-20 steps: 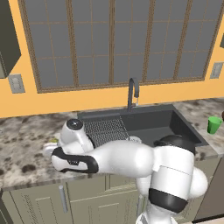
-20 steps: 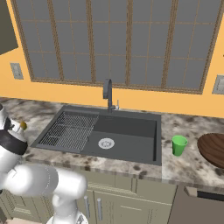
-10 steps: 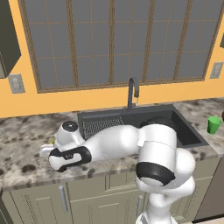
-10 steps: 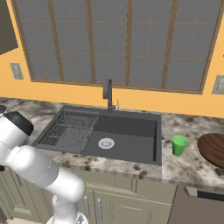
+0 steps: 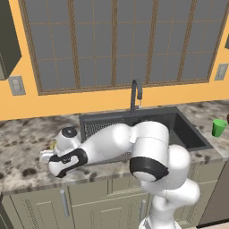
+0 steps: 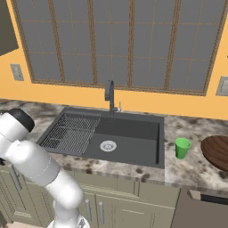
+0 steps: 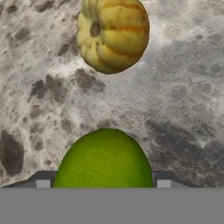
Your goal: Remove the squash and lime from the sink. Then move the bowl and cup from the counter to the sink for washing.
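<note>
counter (image 6: 196, 167): speckled granite | window (image 6: 116, 42): gridded panes | cabinets (image 5: 36, 205): grey-green | wall (image 6: 67, 95): orange

arm: folded low, reaching left from the base
wrist: bent down
gripper (image 5: 46, 156): jaws spread wide, a fingertip (image 7: 43, 183) on each side

Sink (image 6: 133, 133) basin bare; cup (image 6: 181, 148) upright on counter (image 6: 196, 167), bowl (image 6: 216, 151) beside, possibly cropped.

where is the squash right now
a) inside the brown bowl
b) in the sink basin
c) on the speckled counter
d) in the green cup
c) In the hand view the squash lies on the speckled counter, apart from the lime nearer the camera.
</note>
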